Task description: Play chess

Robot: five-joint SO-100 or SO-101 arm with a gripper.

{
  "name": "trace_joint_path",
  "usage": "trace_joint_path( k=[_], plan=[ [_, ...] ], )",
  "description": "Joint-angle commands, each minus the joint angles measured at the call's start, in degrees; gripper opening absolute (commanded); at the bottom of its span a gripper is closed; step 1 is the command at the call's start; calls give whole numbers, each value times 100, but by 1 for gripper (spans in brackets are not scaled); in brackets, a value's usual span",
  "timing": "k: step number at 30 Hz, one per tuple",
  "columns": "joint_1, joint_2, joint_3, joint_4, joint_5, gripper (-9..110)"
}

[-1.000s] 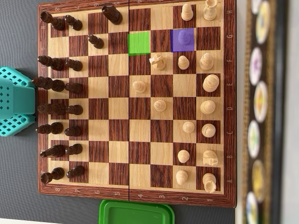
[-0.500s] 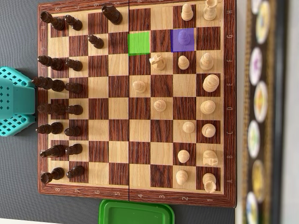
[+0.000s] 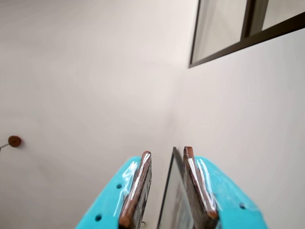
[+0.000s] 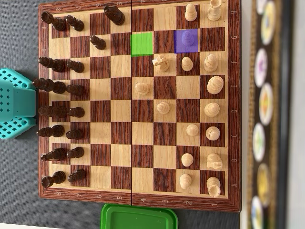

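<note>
In the wrist view the tool [image 3: 167, 191] points up at a pale wall and a dark-framed window [image 3: 238, 28], its two brown-padded fingers [image 3: 136, 191] a narrow gap apart with nothing between them. In the overhead view the teal arm base [image 4: 16, 102] sits at the counter's left edge, touching the chessboard [image 4: 138, 199], which fills the middle of the counter. Dark pieces [image 4: 59, 87] crowd the board's left side, pale pieces [image 4: 212, 109] the right. A green square [image 4: 141, 44] and a purple square [image 4: 186, 40] are marked near the top edge. A green lid [image 4: 139, 217] lies at the bottom edge.
</note>
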Motion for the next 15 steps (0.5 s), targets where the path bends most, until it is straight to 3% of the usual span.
trace_joint_path(
  k=[1, 15],
  plan=[
    [0, -9, 114, -9, 44, 11],
    [-9, -9, 114, -9, 44, 11]
  ],
)
